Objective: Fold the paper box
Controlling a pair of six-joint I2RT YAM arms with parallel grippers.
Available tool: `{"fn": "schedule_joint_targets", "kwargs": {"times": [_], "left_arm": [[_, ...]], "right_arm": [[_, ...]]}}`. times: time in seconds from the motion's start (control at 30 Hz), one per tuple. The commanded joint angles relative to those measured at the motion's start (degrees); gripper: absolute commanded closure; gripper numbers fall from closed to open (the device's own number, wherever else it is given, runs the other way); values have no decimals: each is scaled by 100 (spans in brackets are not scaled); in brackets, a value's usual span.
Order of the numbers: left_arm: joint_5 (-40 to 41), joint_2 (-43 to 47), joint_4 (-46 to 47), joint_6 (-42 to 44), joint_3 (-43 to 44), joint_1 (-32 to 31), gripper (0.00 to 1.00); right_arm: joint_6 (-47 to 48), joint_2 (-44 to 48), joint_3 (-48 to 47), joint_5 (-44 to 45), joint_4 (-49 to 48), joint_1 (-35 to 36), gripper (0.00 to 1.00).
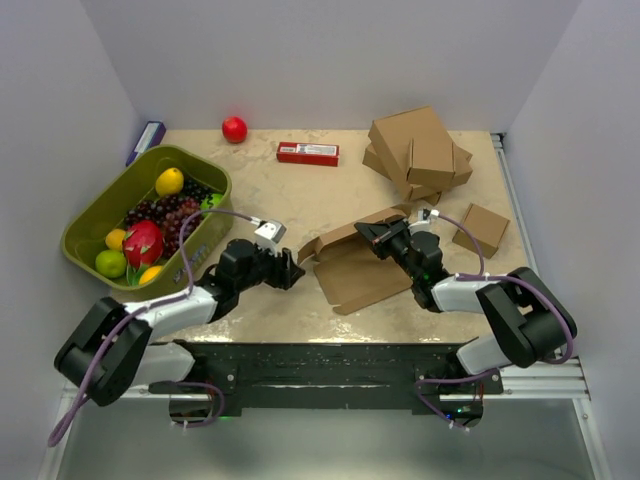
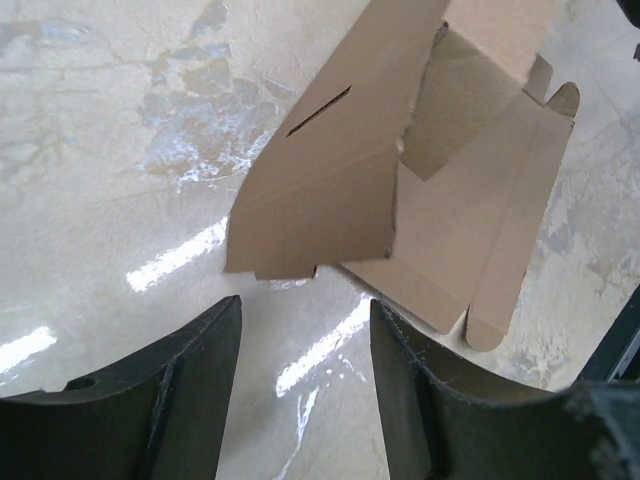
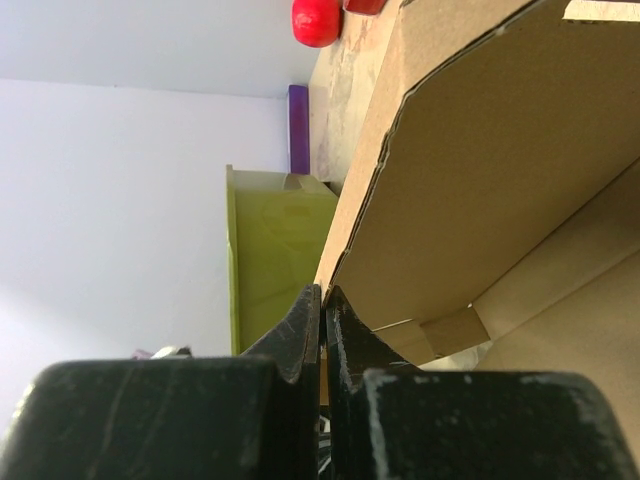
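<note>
On the pale marbled worktop (image 1: 290, 200) the paper box (image 1: 355, 270) lies partly unfolded, its long axis running from the left jaws across to the right jaws, which are pressed together on a raised panel edge, while the left jaws stand spread and empty, just short of the near flap.

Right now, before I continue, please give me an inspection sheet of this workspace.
Surface: beige table, glossy.
Job's things: paper box, part-folded, one flap raised.
Clutter: fruit basket, red ball, red packet, purple box, box stack, small box.
Hands: left hand open, short of the paper box; right hand shut on its flap.
Cables: purple cable along each arm.
Surroundings: white walls.
</note>
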State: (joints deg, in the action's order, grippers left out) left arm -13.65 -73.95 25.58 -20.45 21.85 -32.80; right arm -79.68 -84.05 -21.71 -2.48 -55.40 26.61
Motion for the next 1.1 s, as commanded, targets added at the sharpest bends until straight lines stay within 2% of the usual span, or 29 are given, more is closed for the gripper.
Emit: {"fn": "schedule_joint_targets", "kwargs": {"times": [0.0, 0.13, 0.33, 0.5, 0.7, 1.07], "left_arm": [[345, 653, -132, 331, -233, -16, 41], [959, 935, -317, 313, -242, 54, 41], [1347, 602, -370, 68, 30, 423, 46], [1226, -4, 139, 190, 337, 406, 46], [839, -1049, 421, 269, 926, 239, 53], [504, -1411, 702, 111, 971, -60, 58]], "right_arm": [[207, -129, 106, 143, 275, -15, 100], [198, -155, 106, 108, 231, -7, 100], [198, -147, 106, 81, 196, 2, 100], [199, -234, 62, 46, 143, -7, 100], [137, -419, 18, -60, 3, -7, 100], [40, -604, 45, -77, -164, -7, 100]]}}
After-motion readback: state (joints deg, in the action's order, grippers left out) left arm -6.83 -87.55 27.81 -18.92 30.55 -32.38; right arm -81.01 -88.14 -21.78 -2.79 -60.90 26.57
